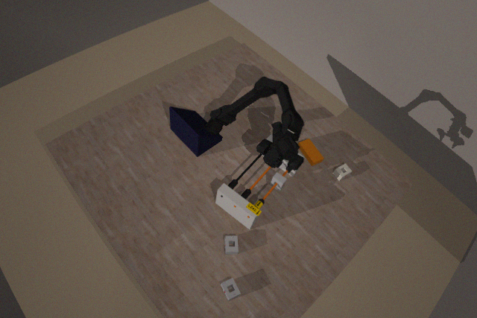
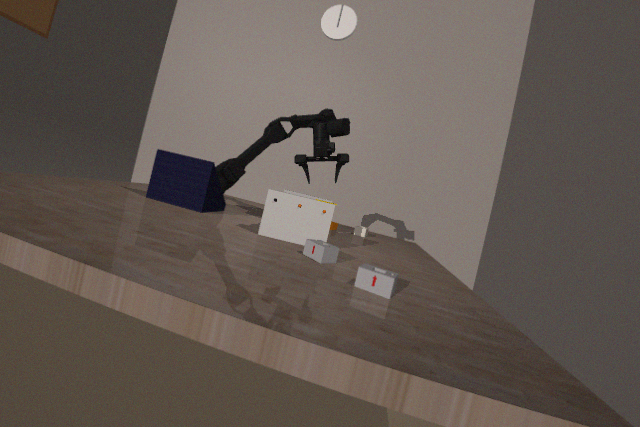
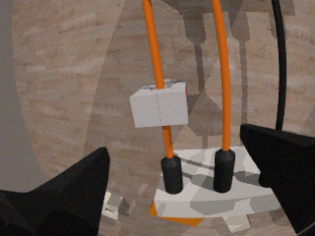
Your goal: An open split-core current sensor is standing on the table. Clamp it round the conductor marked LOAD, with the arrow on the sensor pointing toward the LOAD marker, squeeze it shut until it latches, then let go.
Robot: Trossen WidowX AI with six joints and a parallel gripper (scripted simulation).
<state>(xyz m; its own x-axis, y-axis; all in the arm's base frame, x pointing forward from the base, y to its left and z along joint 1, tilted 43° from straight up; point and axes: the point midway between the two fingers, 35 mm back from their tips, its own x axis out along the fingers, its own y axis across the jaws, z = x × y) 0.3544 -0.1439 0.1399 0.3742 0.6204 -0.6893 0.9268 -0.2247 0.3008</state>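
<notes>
One pale grey sensor, closed.

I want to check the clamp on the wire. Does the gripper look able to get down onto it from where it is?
Probably yes. The open gripper hangs above the white clamp on the orange wire, nothing lies between, and its fingers stand wider than the clamp.

You have a wood-grain table top carrying a dark blue wedge block at centre, a white terminal box below it, an orange block right of centre, and three small grey-white sensor cubes.
</notes>
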